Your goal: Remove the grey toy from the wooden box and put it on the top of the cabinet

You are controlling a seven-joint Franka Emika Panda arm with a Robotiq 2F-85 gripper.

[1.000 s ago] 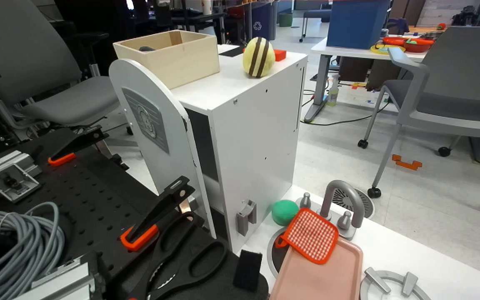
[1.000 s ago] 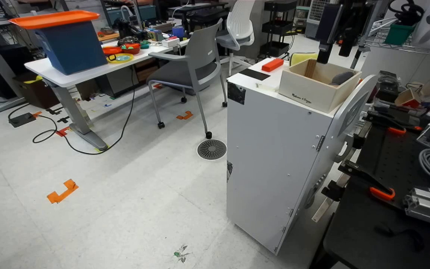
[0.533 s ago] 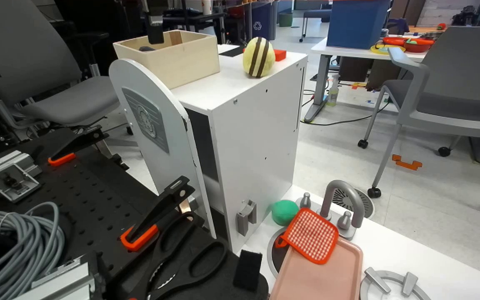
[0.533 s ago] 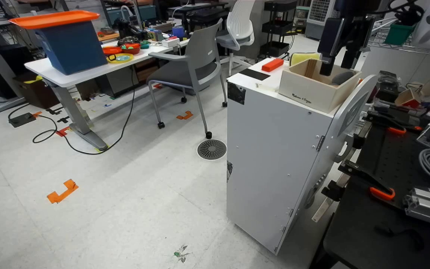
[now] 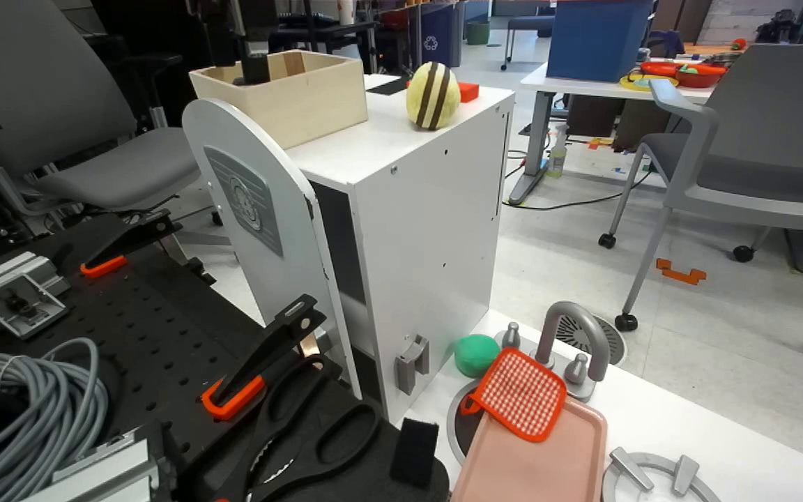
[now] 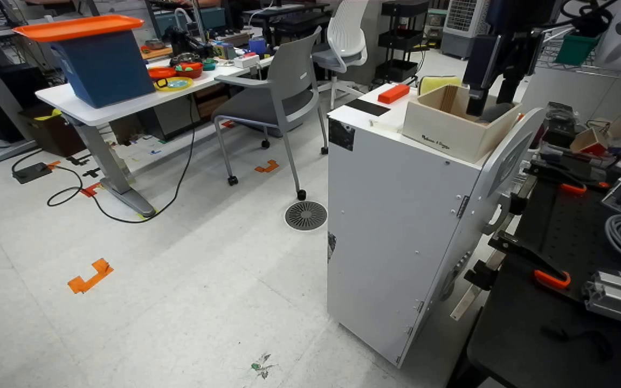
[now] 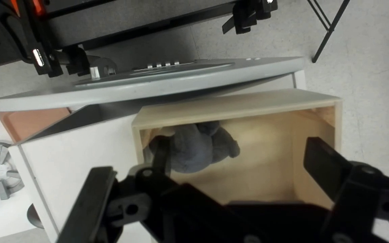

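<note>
The wooden box stands on top of the white cabinet in both exterior views. The grey toy lies inside the box, by the end near the cabinet door. In the wrist view the grey toy sits in the box's upper left corner, partly hidden by one finger. My gripper is wide open, its fingertips inside or just above the box. One finger overlaps the toy in view; the other finger is near the box's far end. I cannot tell whether it touches the toy.
A yellow-and-dark striped oval toy and a red block are on the cabinet top beside the box. The rounded door rises close to the box. A black table with clamps stands next to the cabinet.
My gripper has come down from above the box to its opening, with its fingers still apart. The grey toy, the box and the striped toy have not visibly moved.
</note>
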